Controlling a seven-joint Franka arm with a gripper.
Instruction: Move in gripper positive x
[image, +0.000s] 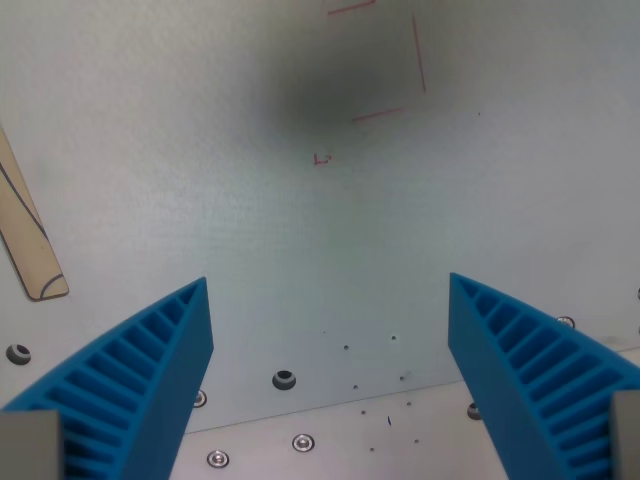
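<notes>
The end effector (330, 290) stands wide, its blue ribbed fingers (150, 370) holding nothing over the pale surface (300, 230). At twelve o'clock lie thin red marks (390, 60); at nine o'clock, a wooden stick (28, 235). The task has no object, only a pure shift along positive x. The next move likely needs a straight, level slide.

Matt blue ribbed plastic on the gripper (328, 300) fingers (150, 370), lower left and lower right. Pale, matt, finely grained sheet (300, 230) across most of the frame, marked with thin red lines (400, 70). Shiny metal screws (302, 442) along the bottom. Smooth light wood strip (25, 235) at left edge.
</notes>
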